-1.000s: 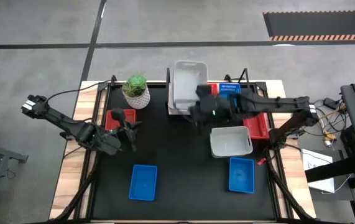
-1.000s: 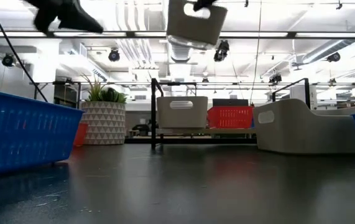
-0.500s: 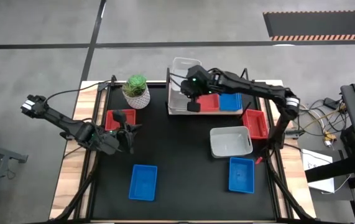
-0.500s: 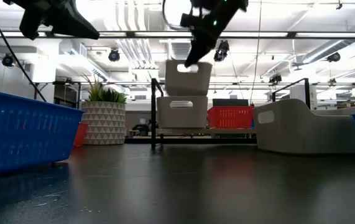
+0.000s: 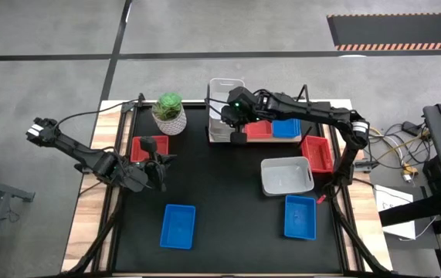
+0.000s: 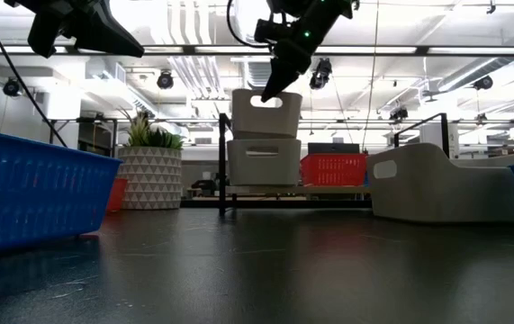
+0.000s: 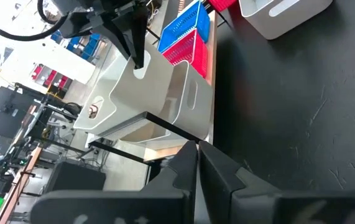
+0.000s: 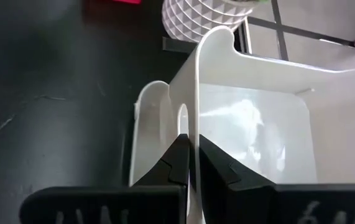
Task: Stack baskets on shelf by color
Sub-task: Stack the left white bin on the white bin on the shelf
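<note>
Right wrist view: right gripper (image 8: 189, 163) jaws clenched on smooth white basket's (image 8: 252, 124) thin rounded rim.

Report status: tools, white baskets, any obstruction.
Right tool shut on upper white basket, on top of lower white basket on shelf. Left tool shut, idle. No obstruction seen.

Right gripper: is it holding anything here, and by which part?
Yes. The right gripper is shut on the end wall of the upper white basket, at its handle cutout, with that basket on top of the white basket on the shelf.
</note>
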{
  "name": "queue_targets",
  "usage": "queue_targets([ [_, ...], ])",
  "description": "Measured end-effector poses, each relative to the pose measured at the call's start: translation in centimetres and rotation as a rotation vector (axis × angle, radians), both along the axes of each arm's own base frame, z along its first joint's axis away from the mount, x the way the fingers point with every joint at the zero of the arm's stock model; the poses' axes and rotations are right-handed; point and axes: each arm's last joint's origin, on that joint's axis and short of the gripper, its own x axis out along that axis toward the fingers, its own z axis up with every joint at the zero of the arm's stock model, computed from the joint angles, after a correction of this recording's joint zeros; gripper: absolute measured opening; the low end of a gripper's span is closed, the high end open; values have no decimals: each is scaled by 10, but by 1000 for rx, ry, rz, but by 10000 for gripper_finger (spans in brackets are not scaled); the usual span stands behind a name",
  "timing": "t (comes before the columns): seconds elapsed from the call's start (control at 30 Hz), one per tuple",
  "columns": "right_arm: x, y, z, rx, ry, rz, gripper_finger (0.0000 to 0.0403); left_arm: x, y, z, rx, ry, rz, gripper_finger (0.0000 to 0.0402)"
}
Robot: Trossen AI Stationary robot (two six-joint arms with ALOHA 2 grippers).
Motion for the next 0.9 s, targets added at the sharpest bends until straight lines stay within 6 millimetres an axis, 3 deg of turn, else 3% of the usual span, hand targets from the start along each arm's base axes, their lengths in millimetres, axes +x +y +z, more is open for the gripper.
queue_targets([
  [0.9,3,4,-14,22,76,7,10,0,0,0,-3,-7,2,2],
])
